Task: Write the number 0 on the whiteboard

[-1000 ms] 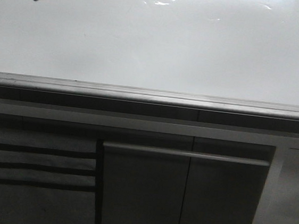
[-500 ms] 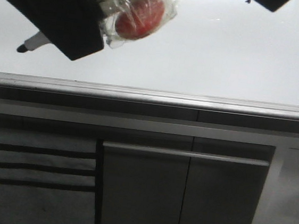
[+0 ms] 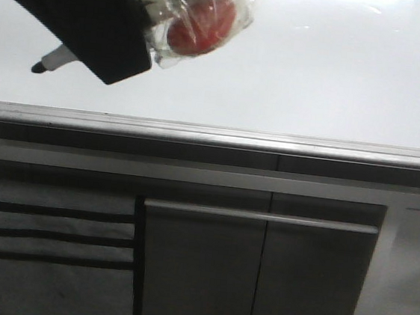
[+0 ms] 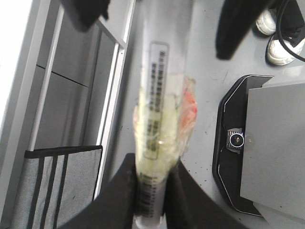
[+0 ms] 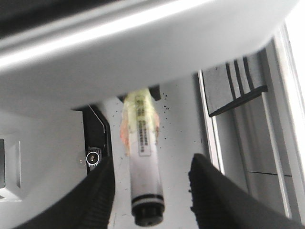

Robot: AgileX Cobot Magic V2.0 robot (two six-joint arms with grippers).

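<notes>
The whiteboard point(image 3: 317, 71) fills the upper front view, glossy white, with its grey edge rail point(image 3: 272, 140) below. No number 0 shows on it. My left gripper point(image 3: 123, 58) is at the top left, shut on a white marker point(image 3: 61, 57) whose black tip points left and down, close to the board. Clear tape and a red patch point(image 3: 201, 23) wrap the marker's body. In the left wrist view the fingers point(image 4: 119, 195) clamp the marker point(image 4: 157, 119). My right gripper point(image 5: 152, 164) is open, its jaws either side of the marker's rear cap point(image 5: 147, 212) without touching it.
Grey cabinet panels point(image 3: 197, 276) with a handle bar point(image 3: 260, 217) stand below the rail. A grey fabric bin with black stripes point(image 3: 43, 245) is at the lower left. The robot base with its camera point(image 4: 236, 138) and a person's white shoes point(image 4: 281, 33) show in the left wrist view.
My left gripper came down from the top left corner with the marker and now holds nearly still. The right gripper's tip, seen at the top right half a second ago, has left the front view.
</notes>
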